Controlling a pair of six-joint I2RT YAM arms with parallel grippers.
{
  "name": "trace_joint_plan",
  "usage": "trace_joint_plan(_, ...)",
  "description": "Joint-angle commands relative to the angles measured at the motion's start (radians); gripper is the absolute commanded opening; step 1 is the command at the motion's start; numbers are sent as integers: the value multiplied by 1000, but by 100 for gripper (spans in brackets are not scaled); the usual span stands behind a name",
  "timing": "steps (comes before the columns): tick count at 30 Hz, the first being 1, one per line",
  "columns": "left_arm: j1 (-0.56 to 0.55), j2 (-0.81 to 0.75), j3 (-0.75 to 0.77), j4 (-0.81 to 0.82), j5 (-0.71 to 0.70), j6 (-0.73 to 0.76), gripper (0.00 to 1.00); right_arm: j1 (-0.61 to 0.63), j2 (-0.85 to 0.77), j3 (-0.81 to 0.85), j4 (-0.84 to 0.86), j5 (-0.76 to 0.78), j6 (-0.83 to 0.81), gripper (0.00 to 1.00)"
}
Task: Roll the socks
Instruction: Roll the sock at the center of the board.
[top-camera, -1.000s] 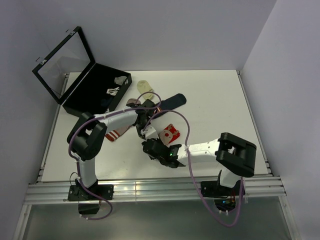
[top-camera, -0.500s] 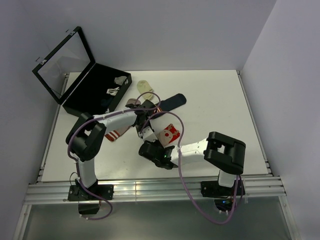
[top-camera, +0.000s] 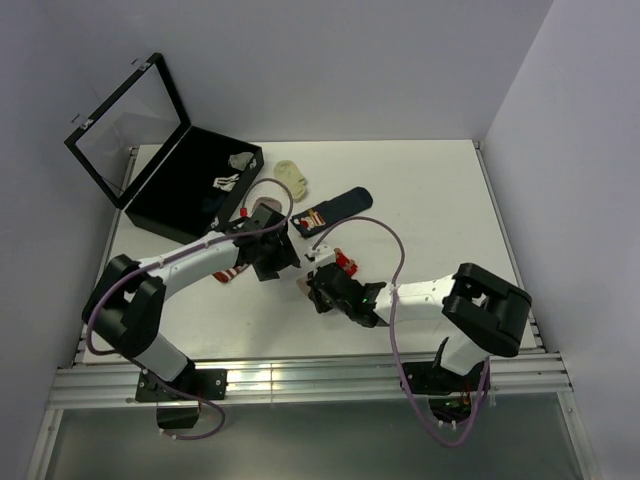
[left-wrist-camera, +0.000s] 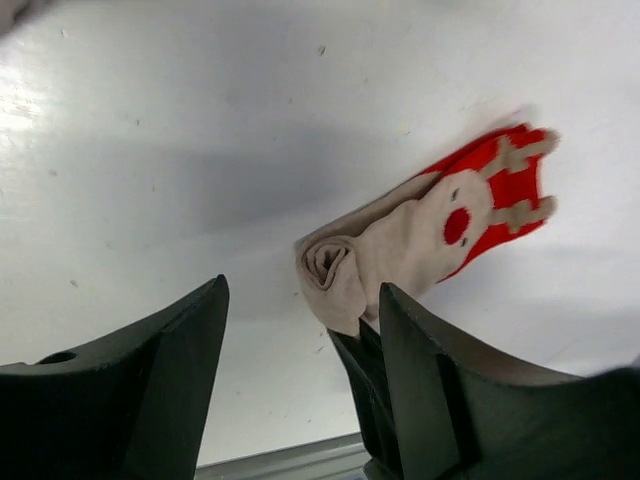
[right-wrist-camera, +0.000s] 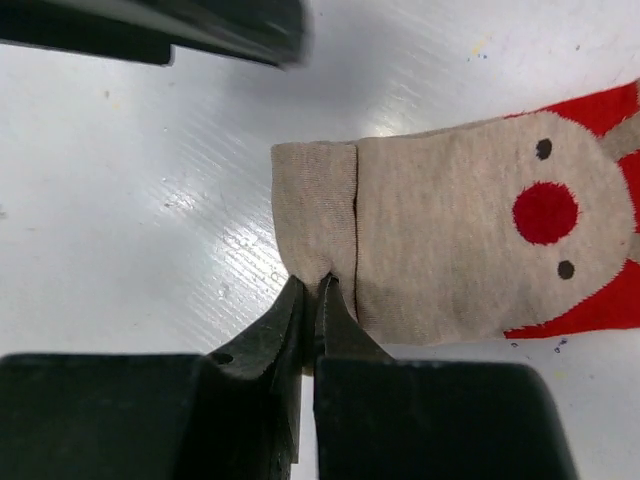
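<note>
The beige sock (right-wrist-camera: 450, 245) with its red reindeer toe lies flat on the white table, its cuff end rolled into a small coil (left-wrist-camera: 335, 265). My right gripper (right-wrist-camera: 318, 285) is shut on the near edge of that rolled end. My left gripper (left-wrist-camera: 303, 288) is open just short of the coil and holds nothing; its fingers (left-wrist-camera: 150, 390) stand wide apart. From above, the left gripper (top-camera: 272, 255) sits left of the beige sock (top-camera: 342, 266) and the right gripper (top-camera: 318, 287) at its near-left end. The navy sock (top-camera: 338, 206) lies behind. The pink sock's striped cuff (top-camera: 229, 272) shows under the left arm.
An open black case (top-camera: 190, 190) holding small white-grey items stands at the back left. A pale-yellow sock (top-camera: 292, 176) lies beside it. Purple cables loop over both arms. The table's near rail (top-camera: 300, 375) runs along the front.
My right gripper has shut on the beige sock's rolled end. My left gripper has opened, let go of the sock and drawn back to the left.
</note>
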Motion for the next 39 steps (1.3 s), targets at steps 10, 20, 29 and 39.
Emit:
trace_joint_plan(10, 22, -264, -356, 431, 86, -43, 53, -275, 29, -125, 316, -669, 269, 0)
trace_joint_plan(20, 21, -268, -487, 644, 132, -75, 57, -381, 177, -150, 539, -875, 470, 0)
trace_joint_plan(29, 21, -194, -544, 726, 155, -110, 47, -413, 284, -191, 759, -927, 599, 0)
trace_joint_plan(39, 21, -127, -604, 847, 180, -107, 44, -422, 359, -211, 864, -936, 662, 0)
